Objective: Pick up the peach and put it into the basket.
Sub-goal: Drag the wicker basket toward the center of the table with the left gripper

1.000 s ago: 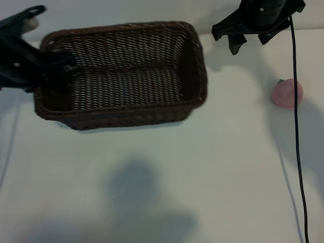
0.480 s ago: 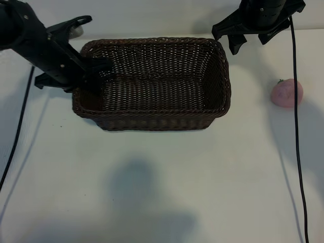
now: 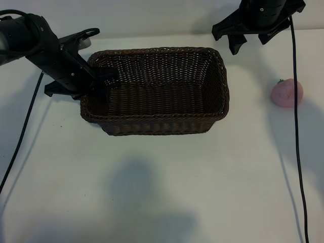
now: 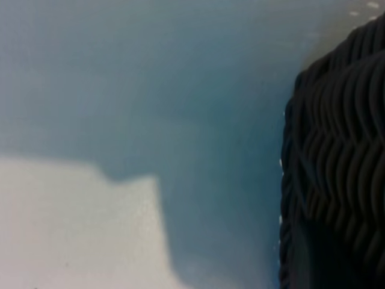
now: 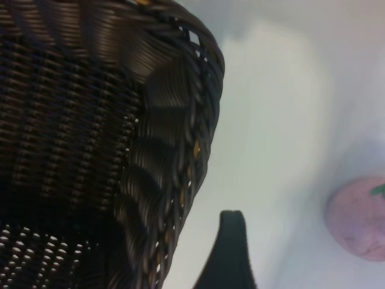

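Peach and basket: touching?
Apart. The exterior view shows the peach on the table, bare tabletop between it and the basket; the right wrist view shows the same gap.

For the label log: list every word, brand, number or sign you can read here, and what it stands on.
None can be read.
The peach has faint marks on its skin, too blurred to tell whether they are writing.
The basket, the table, the left gripper and the right gripper show no lettering.
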Action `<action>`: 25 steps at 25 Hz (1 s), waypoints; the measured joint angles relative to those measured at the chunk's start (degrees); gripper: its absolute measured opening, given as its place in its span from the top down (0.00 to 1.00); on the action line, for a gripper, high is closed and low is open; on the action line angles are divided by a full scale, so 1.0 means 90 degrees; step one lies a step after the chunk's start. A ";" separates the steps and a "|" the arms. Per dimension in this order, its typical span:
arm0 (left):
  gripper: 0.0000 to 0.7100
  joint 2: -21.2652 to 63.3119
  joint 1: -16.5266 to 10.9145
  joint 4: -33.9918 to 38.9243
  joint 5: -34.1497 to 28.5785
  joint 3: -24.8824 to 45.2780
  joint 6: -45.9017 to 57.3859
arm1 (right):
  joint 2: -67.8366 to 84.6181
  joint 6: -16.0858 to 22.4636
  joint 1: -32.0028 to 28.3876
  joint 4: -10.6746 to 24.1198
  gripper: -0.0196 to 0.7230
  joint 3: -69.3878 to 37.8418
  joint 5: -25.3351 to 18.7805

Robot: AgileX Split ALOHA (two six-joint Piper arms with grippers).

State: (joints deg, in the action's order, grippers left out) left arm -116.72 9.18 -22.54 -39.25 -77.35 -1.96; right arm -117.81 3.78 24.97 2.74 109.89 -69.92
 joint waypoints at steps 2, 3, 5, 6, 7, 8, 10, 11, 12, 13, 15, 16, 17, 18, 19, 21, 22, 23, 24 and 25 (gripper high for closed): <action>0.85 -0.0003 0.0000 -0.0005 0.0031 0.0000 -0.0067 | 0.0000 0.0000 0.0000 0.0000 0.17 0.0000 0.0000; 0.85 -0.0008 0.0000 -0.0014 0.0045 0.0000 -0.0083 | 0.0000 0.0000 0.0000 0.0000 0.17 0.0000 0.0000; 0.85 -0.0011 0.0000 -0.0021 0.0057 0.0000 -0.0089 | 0.0000 0.0000 0.0000 0.0000 0.17 0.0000 0.0000; 0.85 -0.0015 0.0000 -0.0024 0.0057 0.0000 -0.0096 | 0.0000 0.0000 0.0000 0.0000 0.17 0.0000 0.0000; 0.85 -0.0015 0.0000 -0.0029 0.0065 0.0000 -0.0103 | 0.0000 0.0000 0.0000 0.0000 0.17 0.0000 0.0000; 0.85 -0.0015 0.0000 -0.0029 0.0073 0.0000 -0.0103 | 0.0000 0.0000 0.0000 0.0000 0.17 0.0000 0.0000; 0.83 -0.0015 0.0000 -0.0037 0.0073 0.0000 -0.0103 | 0.0000 0.0000 0.0000 0.0000 0.17 0.0000 0.0000; 0.81 -0.0015 0.0000 -0.0048 0.0073 0.0000 -0.0103 | 0.0000 0.0000 0.0000 0.0000 0.17 0.0000 0.0000; 0.77 -0.0015 0.0000 -0.0060 0.0073 0.0000 -0.0103 | 0.0000 0.0000 0.0000 0.0000 0.17 0.0000 0.0000; 0.71 -0.0015 0.0000 -0.0085 0.0058 0.0000 -0.0103 | 0.0000 0.0000 0.0000 0.0000 0.17 0.0000 0.0000; 0.57 -0.0015 0.0000 -0.0102 0.0026 -0.0002 -0.0103 | 0.0000 0.0000 0.0000 0.0000 0.17 0.0000 0.0000; 0.49 -0.0015 0.0000 -0.0102 0.0008 -0.0007 -0.0103 | 0.0000 0.0000 0.0000 0.0000 0.17 0.0000 0.0000; 0.41 -0.0015 0.0000 -0.0102 -0.0023 -0.0010 -0.0103 | 0.0000 0.0000 0.0000 -0.0002 0.17 0.0000 0.0000; 0.35 -0.0001 0.0000 -0.0102 -0.0054 -0.0010 -0.0103 | 0.0000 0.0000 0.0000 -0.0007 0.17 0.0000 0.0000; 0.28 0.0029 0.0000 -0.0096 -0.0095 -0.0010 -0.0103 | 0.0000 0.0000 0.0000 -0.0013 0.17 0.0000 0.0000; 0.16 0.0149 0.0000 -0.0096 -0.0146 -0.0010 -0.0103 | 0.0000 0.0000 0.0000 -0.0020 0.17 0.0000 0.0000; 0.13 0.0248 0.0000 -0.0082 -0.0169 -0.0010 -0.0103 | 0.0000 0.0000 0.0000 -0.0020 0.17 0.0000 0.0000; 0.11 0.0338 0.0000 -0.0074 -0.0187 -0.0010 -0.0094 | 0.0000 0.0000 0.0000 -0.0020 0.17 0.0000 0.0000; 0.10 0.0465 0.0000 -0.0024 -0.0222 -0.0010 -0.0070 | 0.0000 0.0000 0.0000 -0.0020 0.17 0.0000 0.0000; 0.09 0.0602 0.0000 0.0077 -0.0274 -0.0035 -0.0030 | 0.0000 0.0000 0.0000 -0.0025 0.17 0.0000 0.0000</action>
State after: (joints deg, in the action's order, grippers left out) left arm -111.30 9.18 -21.85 -41.71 -77.67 -2.23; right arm -117.81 3.78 24.97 2.52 109.89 -69.92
